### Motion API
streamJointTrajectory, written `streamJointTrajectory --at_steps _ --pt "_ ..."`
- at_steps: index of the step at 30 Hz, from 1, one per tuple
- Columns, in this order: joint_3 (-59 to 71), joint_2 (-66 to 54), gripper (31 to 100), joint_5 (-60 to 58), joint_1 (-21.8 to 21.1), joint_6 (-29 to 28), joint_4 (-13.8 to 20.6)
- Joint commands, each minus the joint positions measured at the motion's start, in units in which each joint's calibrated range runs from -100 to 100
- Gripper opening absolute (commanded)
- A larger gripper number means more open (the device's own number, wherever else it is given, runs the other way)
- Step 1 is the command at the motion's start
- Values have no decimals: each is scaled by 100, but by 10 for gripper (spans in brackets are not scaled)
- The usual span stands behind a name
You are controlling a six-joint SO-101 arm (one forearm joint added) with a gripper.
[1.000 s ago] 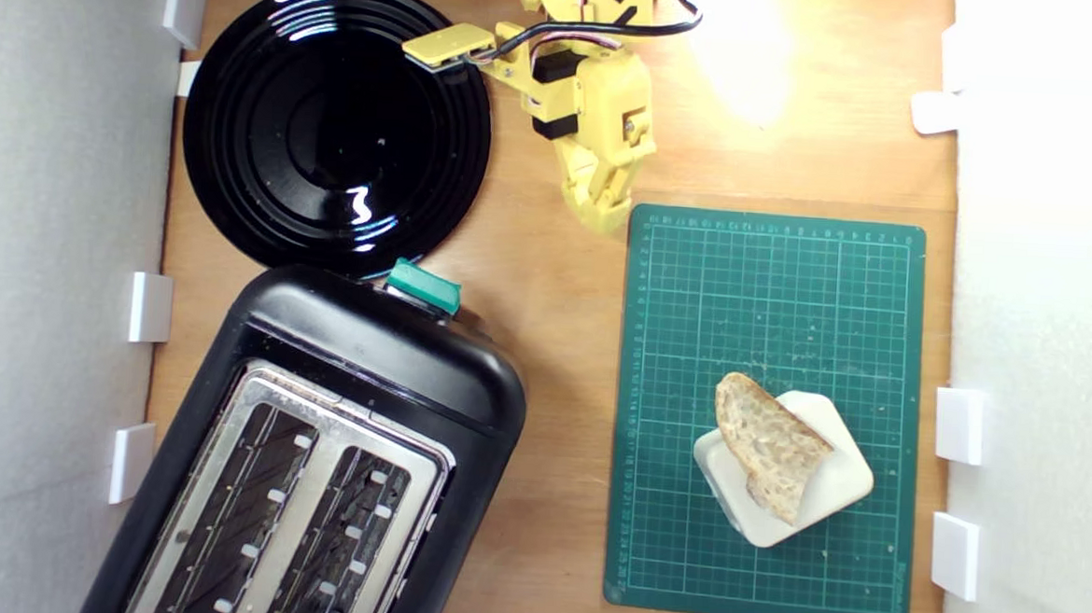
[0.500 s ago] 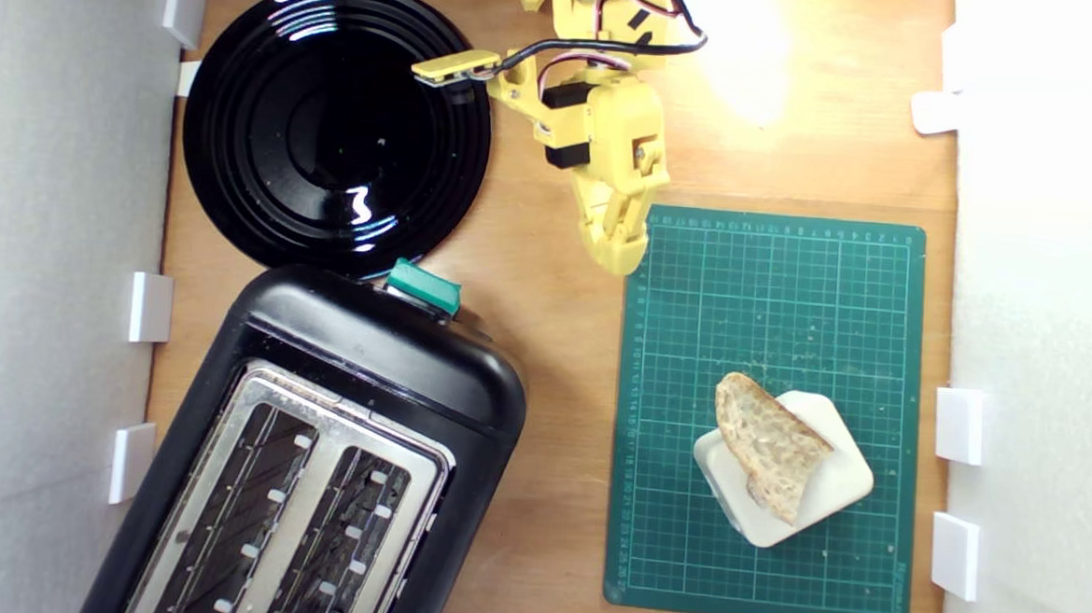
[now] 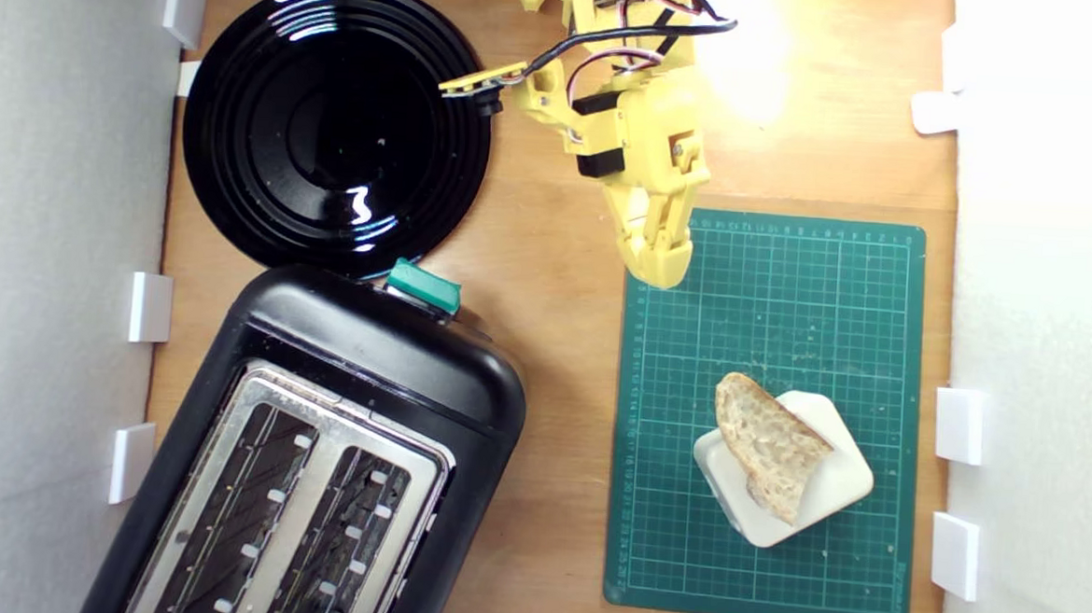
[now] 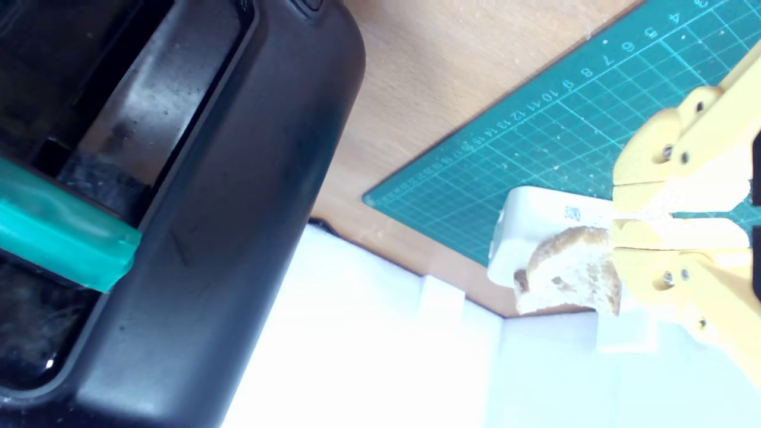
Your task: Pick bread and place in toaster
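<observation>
A yellow gripper point(image 3: 662, 268) hangs over the near corner of a green cutting mat point(image 3: 790, 291), its two fingers pressed together tip to tip and holding nothing; the wrist view shows only a hairline seam between them. The bread point(image 3: 768, 445) lies well ahead of the fingertips, farther along the mat and off to the exterior view's right of the line the gripper points along. It rests propped on a cream-white block point(image 3: 831, 494), tilted, with one crusted end raised. Its long axis runs on a diagonal across the mat, roughly in line with the closed fingers as seen in the wrist view, where the slice point(image 4: 568, 276) sits just past the tips.

The toaster point(image 3: 333, 445) stands on the opposite side of the gripper from the bread, its two slots open upward and its teal lever point(image 3: 424, 286) facing a glossy black plate point(image 3: 331, 127). By the look of it, the jaws would have to part and the arm reach forward and down before any grasp across the slice is possible.
</observation>
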Motion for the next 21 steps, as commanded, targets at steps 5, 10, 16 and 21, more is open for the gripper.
streamJointTrajectory --at_steps 5,10,16,21 --pt "-282 57 312 -429 -49 -48 72" --pt "-282 664 312 -771 -33 -58 417" --pt "-345 1687 312 -1871 475 -618 1650" --pt "-599 2494 312 -2528 805 -722 2239"
